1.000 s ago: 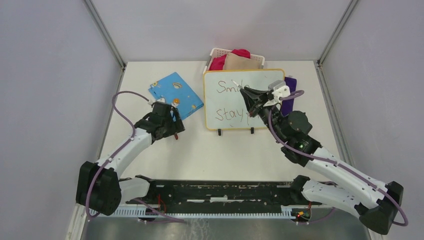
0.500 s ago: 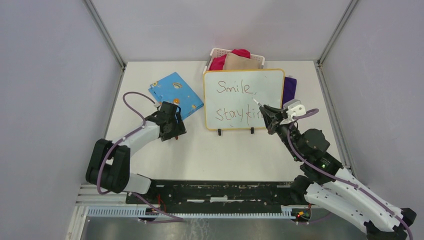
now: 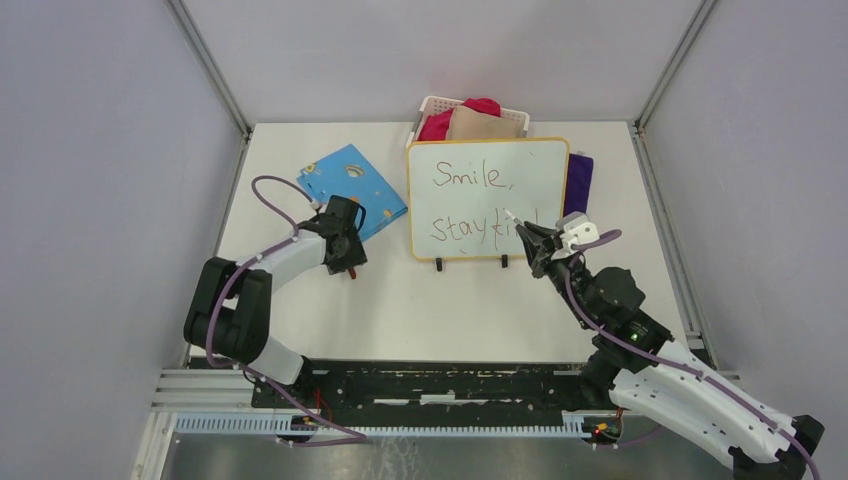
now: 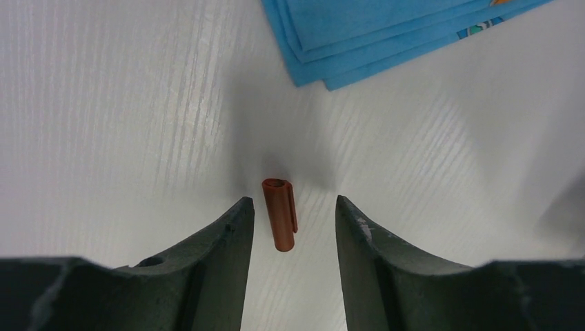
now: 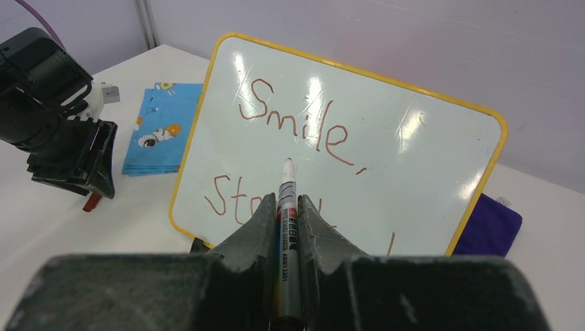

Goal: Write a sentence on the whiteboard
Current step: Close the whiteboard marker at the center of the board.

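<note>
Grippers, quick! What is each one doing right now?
Left gripper: open, red cap between its jaws, not gripped.
Right gripper: closed, holding the marker.

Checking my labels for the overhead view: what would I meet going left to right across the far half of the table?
blue card → whiteboard → purple cloth

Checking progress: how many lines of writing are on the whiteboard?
2: "Smile," on the upper whiteboard; a "stay" line below, its end hidden behind the right tool and marker.
</note>
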Tool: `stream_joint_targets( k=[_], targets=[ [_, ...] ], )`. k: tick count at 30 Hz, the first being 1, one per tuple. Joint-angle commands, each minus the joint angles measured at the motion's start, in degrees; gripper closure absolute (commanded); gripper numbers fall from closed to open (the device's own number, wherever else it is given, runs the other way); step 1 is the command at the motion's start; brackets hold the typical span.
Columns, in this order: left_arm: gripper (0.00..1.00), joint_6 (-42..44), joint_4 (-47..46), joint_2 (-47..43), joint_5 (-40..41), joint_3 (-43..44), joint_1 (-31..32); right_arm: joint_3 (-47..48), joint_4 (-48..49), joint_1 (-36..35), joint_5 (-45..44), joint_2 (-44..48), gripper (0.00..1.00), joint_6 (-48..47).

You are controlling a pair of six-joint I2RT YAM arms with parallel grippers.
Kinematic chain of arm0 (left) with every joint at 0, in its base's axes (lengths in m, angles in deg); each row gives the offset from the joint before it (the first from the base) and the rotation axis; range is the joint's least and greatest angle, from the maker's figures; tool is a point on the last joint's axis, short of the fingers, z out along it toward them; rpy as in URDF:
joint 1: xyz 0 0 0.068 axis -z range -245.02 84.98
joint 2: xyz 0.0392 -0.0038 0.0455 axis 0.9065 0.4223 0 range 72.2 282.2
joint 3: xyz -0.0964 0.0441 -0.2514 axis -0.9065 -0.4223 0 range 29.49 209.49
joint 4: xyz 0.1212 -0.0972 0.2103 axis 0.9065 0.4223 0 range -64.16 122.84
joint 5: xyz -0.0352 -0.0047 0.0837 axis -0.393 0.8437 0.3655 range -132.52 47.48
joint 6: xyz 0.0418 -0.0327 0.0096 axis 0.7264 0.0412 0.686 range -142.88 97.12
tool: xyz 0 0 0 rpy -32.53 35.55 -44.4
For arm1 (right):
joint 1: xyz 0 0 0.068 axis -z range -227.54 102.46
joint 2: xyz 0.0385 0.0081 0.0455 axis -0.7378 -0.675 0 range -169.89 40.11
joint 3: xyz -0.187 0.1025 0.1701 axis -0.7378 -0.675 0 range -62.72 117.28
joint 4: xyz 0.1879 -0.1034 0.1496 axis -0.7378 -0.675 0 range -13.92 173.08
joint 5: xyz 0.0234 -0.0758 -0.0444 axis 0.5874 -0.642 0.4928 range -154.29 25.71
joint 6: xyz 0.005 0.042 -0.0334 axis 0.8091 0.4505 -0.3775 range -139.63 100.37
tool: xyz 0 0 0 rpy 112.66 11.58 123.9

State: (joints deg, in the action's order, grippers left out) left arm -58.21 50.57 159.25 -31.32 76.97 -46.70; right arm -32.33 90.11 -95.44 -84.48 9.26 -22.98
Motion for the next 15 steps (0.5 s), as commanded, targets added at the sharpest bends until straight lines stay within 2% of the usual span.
stream_joint_targets(
  k=[1,15],
  targets=[
    [0.48,-2.7,1.7,1.1,2.9,2.2,-0.5,1.2,4.6,0.0,0.5,-0.4,1.00,-1.0],
    [0.55,-3.9,2.7,3.3,3.0,3.4,-0.5,0.5,5.0,-0.1,0.7,0.3,1.00,-1.1]
  ],
)
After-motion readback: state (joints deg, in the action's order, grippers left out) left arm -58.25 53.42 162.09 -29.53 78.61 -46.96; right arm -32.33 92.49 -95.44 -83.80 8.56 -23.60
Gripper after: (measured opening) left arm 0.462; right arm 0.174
